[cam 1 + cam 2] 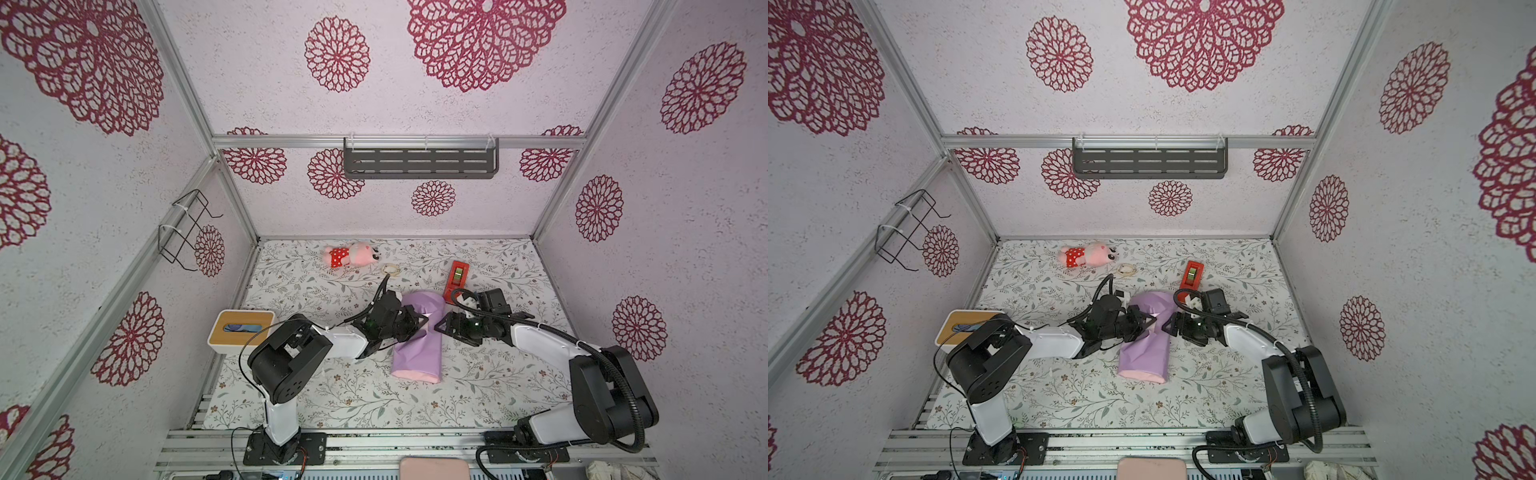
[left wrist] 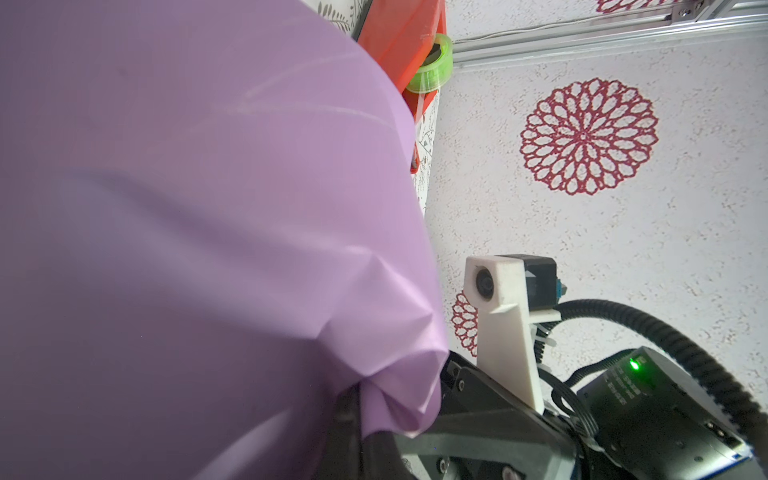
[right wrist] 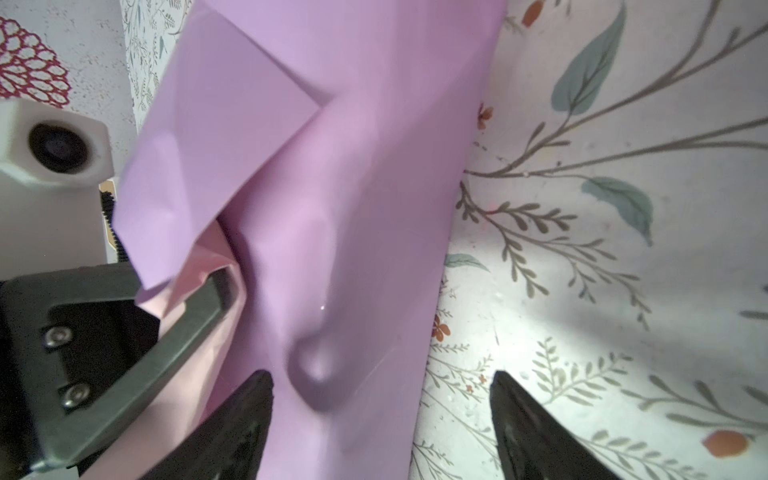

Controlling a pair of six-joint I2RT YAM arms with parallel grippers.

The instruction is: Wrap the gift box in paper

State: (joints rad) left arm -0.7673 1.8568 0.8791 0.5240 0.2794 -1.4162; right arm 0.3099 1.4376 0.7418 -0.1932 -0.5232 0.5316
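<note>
The paper (image 1: 415, 349) (image 1: 1144, 353) lies mid-table folded into a long lilac tube, its pale pink face showing at the near end. The gift box is hidden. My left gripper (image 1: 424, 319) (image 1: 1150, 322) comes in from the left over the tube's middle and is shut on a bunched fold of the paper (image 2: 208, 208), pinched at the jaws (image 2: 365, 424). My right gripper (image 1: 438, 326) (image 1: 1166, 326) faces it from the right, open (image 3: 380, 376). One fingertip hangs over the paper (image 3: 353, 166), the other over the table beside it.
A red tape dispenser (image 1: 457, 278) lies just behind the tube. Farther back are a pink plush toy (image 1: 353, 254) and a small ring (image 1: 391, 269). A white tissue box with a wooden top (image 1: 241, 330) sits at the left edge, and a pink pad (image 1: 434, 467) at the front rail.
</note>
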